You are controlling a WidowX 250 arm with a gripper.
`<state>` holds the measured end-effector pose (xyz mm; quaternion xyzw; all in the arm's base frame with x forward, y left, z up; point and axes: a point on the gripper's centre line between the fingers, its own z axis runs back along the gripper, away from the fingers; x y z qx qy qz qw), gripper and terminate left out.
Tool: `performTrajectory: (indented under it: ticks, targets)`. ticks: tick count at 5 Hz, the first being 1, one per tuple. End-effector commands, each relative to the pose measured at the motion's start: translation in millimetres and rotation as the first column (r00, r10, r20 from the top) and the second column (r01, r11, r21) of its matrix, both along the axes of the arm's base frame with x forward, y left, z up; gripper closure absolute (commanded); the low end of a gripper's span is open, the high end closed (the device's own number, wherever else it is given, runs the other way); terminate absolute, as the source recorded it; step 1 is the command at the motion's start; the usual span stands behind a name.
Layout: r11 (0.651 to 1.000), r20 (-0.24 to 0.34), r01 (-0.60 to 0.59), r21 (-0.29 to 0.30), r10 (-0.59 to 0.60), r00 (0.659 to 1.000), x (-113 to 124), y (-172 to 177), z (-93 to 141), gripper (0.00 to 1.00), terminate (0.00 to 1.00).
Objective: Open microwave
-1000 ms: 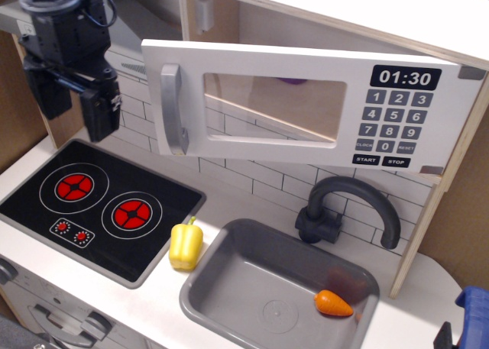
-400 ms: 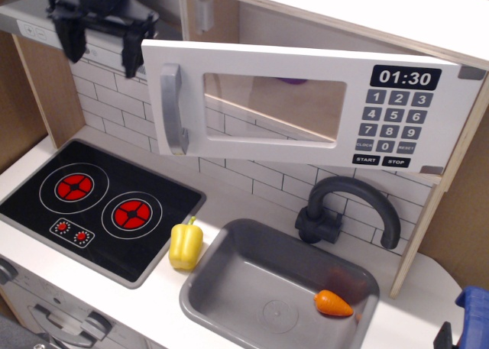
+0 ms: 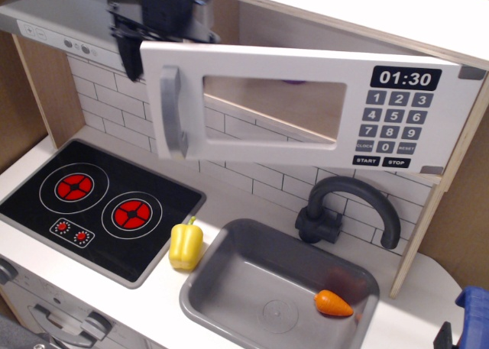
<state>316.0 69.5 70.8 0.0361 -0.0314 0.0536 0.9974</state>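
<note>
The microwave [image 3: 267, 154] has a wide white door with a clear window [image 3: 275, 105] and a black keypad [image 3: 393, 120]. The door stands ajar, its left edge swung out from the pale wood casing [image 3: 221, 17]. The grey bar handle [image 3: 172, 112] is on that left edge. My black gripper [image 3: 162, 37] is blurred, high up behind the door's top left corner. Its jaws stand apart; one finger [image 3: 128, 53] hangs left of the door and the other is mostly hidden behind it. It holds nothing. Something purple [image 3: 290, 80] shows inside through the window.
A grey range hood [image 3: 46, 21] juts out at top left. Below are a black stove [image 3: 99, 204], a yellow pepper [image 3: 186, 243], a grey sink [image 3: 229, 288] holding a carrot [image 3: 333, 303], and a black faucet [image 3: 344, 208]. A blue object [image 3: 474, 311] sits at the bottom right.
My gripper has moved to the right, from beside the left wall above the stove to the door's top left corner. The door stays ajar at about the same angle.
</note>
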Motion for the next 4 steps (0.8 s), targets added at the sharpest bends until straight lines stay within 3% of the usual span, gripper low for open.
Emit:
performTrajectory:
  ticks: [1, 2, 3, 4]
  targets:
    - [0.991, 0.014, 0.102, -0.086, -0.101, 0.995, -31, -46, 26, 0.0, 0.0]
    - [0.986, -0.004, 0.119, -0.12, -0.121, 0.993, -48, -78, 21, 0.0, 0.0]
    - [0.988, 0.032, 0.119, -0.101, -0.116, 0.993, -58, -100, 16, 0.0, 0.0]
    - [0.985, 0.007, 0.144, -0.094, -0.144, 0.99, -64, -124, 9, 0.0, 0.0]
